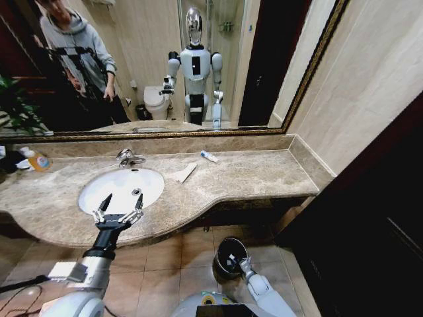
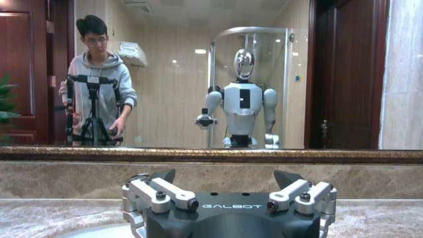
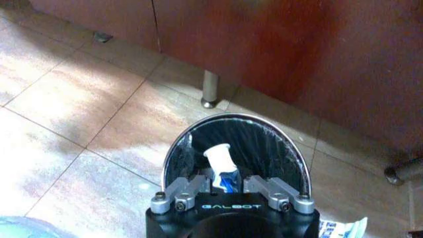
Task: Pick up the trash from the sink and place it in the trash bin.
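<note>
Trash is seen in several places. A white tube with blue marks point(image 3: 223, 171) is held between the narrowed fingers of the right gripper point(image 3: 227, 184), directly over the open mouth of the trash bin point(image 3: 274, 141). In the head view the trash bin point(image 1: 227, 249) is seen standing on the tiled floor below the front edge of the bench point(image 1: 264, 175), with the right gripper at its rim. A folded white paper point(image 1: 186, 174) is seen lying on the bench just beside the right rim of the sink point(image 1: 99, 186), and another small white tube with a blue mark point(image 1: 209, 156) is seen farther back, near the wall under the mirror. More printed white litter point(image 3: 340, 229) is seen on the floor beside the bin in the right wrist view. The left gripper point(image 1: 119, 209) is held above the front rim of the sink, its fingers spread wide with nothing between them. A yellow-orange soap bottle point(image 1: 36, 160) is seen at the far left of the bench.
</note>
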You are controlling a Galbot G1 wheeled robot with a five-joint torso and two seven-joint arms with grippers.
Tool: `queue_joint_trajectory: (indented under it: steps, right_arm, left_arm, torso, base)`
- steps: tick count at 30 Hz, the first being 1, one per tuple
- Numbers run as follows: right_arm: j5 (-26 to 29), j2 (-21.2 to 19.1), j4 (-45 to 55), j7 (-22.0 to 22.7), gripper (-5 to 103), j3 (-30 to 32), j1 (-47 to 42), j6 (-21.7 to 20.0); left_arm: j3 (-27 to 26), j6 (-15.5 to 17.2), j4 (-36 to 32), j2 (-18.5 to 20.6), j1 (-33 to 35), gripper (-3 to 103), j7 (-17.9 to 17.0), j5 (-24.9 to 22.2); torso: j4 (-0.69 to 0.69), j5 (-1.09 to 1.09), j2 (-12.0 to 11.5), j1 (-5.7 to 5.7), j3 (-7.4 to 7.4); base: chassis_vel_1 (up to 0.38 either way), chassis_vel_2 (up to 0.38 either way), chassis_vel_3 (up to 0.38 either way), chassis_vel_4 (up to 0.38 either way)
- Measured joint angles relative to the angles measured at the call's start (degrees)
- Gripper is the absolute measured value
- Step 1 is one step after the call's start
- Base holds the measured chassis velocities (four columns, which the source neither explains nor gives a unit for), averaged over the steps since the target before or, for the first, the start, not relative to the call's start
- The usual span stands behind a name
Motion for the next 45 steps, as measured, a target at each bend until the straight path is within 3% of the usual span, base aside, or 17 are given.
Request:
queue_joint_trajectory:
  steps: [5,6,13,15,22,35,37,45]
  right_arm:
    - [0.23,-0.27,0.59,0.03,38,0.13,-0.38,0.24]
    - [0.23,-0.27,0.59,0.03,38,0.13,-0.38,0.24]
    - [0.44,-0.74,2.03,0.16,71,0.20,-1.29,0.11]
    - [0.44,-0.78,2.15,0.16,71,0.21,-1.39,0.10]
    - [0.49,-1.08,2.95,0.25,99,0.34,-2.25,0.10]
    - [1.69,-1.70,5.53,0.70,100,0.50,-3.58,-0.05]
    - [6.49,-3.96,11.20,2.46,100,-0.27,-5.47,-1.58]
    - [15.90,-10.33,29.94,5.25,100,2.76,-13.36,-3.64]
  left_arm:
    - [0.00,0.00,0.00,0.00,0.00,100,0.00,0.00]
    - [0.00,0.00,0.00,0.00,0.00,100,0.00,0.00]
    - [0.00,0.00,0.00,0.00,0.00,100,0.00,0.00]
    - [0.00,0.00,0.00,0.00,0.01,100,0.00,0.00]
    - [0.00,0.00,0.00,0.00,0.00,100,0.00,0.00]
    - [0.00,0.00,0.00,0.00,0.00,100,0.00,0.00]
    - [0.00,0.00,0.00,0.00,0.00,100,0.00,0.00]
    - [0.00,0.00,0.00,0.00,0.00,100,0.00,0.00]
  torso:
    - [0.00,0.00,0.00,0.00,0.00]
    - [0.00,0.00,0.00,0.00,0.00]
    - [0.00,0.00,0.00,0.00,0.00]
    - [0.00,0.00,0.00,0.00,0.00]
    - [0.00,0.00,0.00,0.00,0.00]
    - [0.00,0.02,0.00,0.00,0.00]
    - [0.01,0.02,0.00,0.00,0.00]
    - [0.00,0.01,0.00,0.00,0.00]
  base:
    - [0.000,0.000,0.000,0.000]
    - [0.000,0.000,0.000,0.000]
    - [0.000,0.000,0.000,0.000]
    - [0.000,0.000,0.000,0.000]
    - [0.000,0.000,0.000,0.000]
    - [0.000,0.000,0.000,0.000]
    - [0.000,0.000,0.000,0.000]
    - [0.000,0.000,0.000,0.000]
